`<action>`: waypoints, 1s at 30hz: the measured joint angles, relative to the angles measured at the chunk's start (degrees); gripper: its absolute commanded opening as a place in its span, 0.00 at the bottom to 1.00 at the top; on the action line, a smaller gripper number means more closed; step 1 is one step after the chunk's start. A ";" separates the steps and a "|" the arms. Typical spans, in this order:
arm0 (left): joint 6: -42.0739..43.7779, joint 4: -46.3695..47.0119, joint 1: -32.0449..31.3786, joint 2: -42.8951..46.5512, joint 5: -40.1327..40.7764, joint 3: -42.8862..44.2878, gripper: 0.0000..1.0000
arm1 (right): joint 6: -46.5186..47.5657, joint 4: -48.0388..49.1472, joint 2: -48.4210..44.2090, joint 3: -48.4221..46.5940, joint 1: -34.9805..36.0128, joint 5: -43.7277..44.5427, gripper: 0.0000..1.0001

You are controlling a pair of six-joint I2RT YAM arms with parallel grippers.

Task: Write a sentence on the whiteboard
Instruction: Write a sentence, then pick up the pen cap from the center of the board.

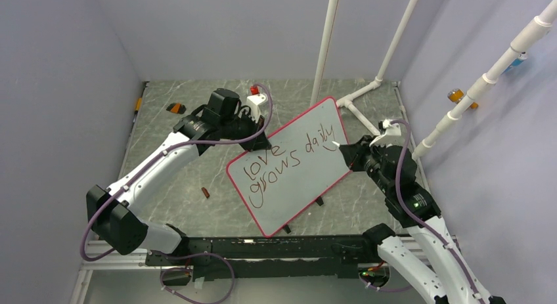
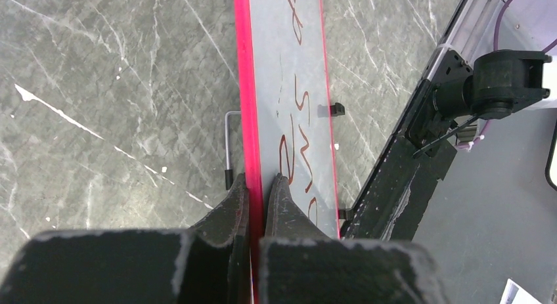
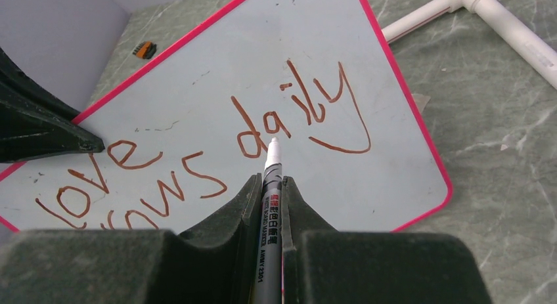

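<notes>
The whiteboard (image 1: pixel 297 194) stands tilted at the middle of the worktop (image 1: pixel 171 186), somewhat toward its right edge, with its lowest corner pointing at the near edge. The sentence (image 1: pixel 289 161), "love grows daily", crosses its face in two lines of dark red cursive.

The left pincer (image 2: pixel 257 184) is closed on the pink frame (image 2: pixel 242 87) at the board's far-left edge, one finger on each side. The right pincer (image 3: pixel 270 186) is closed on a slim marker (image 3: pixel 269 218). The marker's tip sits at the word "daily", but contact with the surface cannot be confirmed.

Assessment: the board looks thin, light and rigid, so it should lift from one edge without sagging. A single edge hold may let it pivot under pen pressure. The face appears glossy and slippery, and fresh ink would likely smear, so the hold belongs on the frame, clear of the writing. The two small black clips (image 1: pixel 320 201) on the near-right edge look too slight for a sound purchase. The marker's barrel is smooth and narrow, so it may twist between the fingers if pressed hard.
</notes>
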State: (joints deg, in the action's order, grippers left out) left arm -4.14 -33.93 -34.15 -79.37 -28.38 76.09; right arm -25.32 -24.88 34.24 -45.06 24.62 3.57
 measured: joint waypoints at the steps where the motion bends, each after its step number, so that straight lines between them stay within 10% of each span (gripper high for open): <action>1: 0.11 0.00 0.00 -0.04 -0.17 0.00 0.00 | 0.00 -0.61 -0.50 -0.11 0.00 0.28 0.00; 30: 7.80 -0.90 0.57 -5.03 -9.75 2.82 0.00 | 0.90 -7.41 -6.32 -0.44 0.00 1.88 0.00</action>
State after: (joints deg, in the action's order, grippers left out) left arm 3.66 -34.83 -33.58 -84.40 -38.13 78.91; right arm -24.43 -32.29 27.92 -45.50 24.62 5.45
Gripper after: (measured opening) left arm 0.047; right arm 0.141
